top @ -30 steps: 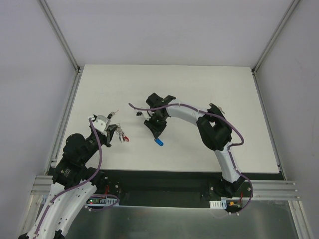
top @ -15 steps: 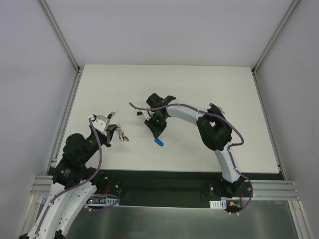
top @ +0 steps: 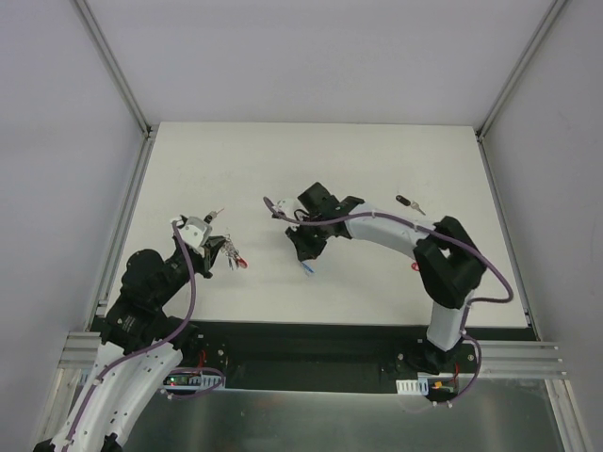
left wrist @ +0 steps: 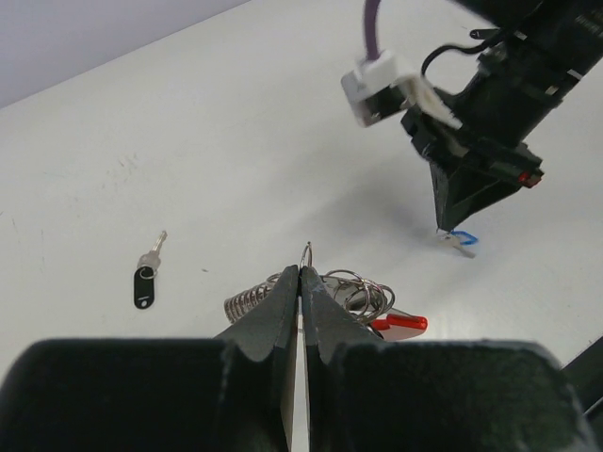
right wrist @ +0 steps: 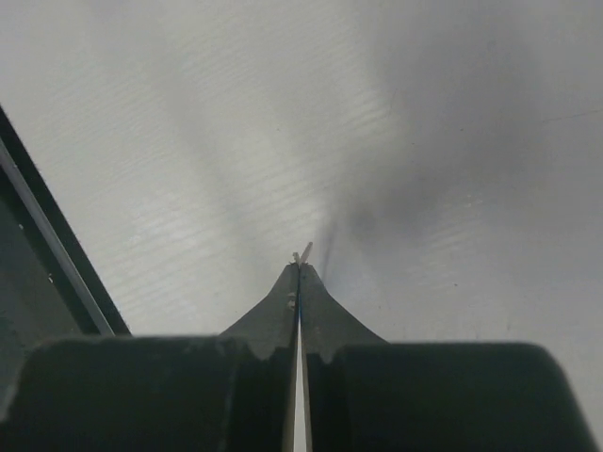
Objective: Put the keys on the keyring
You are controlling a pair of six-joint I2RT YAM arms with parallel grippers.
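Worktop [top: 377, 169]: job barely begun, blue and black keys not yet on ring.
Left arm [top: 141, 292] bent low at left. Right arm [top: 396, 234] reaches to middle.
Left tool [left wrist: 301, 271] pinched shut on keyring [left wrist: 363, 294].
Right tool [right wrist: 300, 268] points down, pinched shut, looks to grip blue key [left wrist: 462, 240]; silver bit shows at tips.
Black key [left wrist: 144, 282] lies apart, untouched.

Left jaws hide little of the keyring [left wrist: 363, 294]; right jaws most of the blue key [left wrist: 462, 241].

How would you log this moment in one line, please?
left gripper: shut on keyring | right gripper: shut on blue key | black key: lying apart
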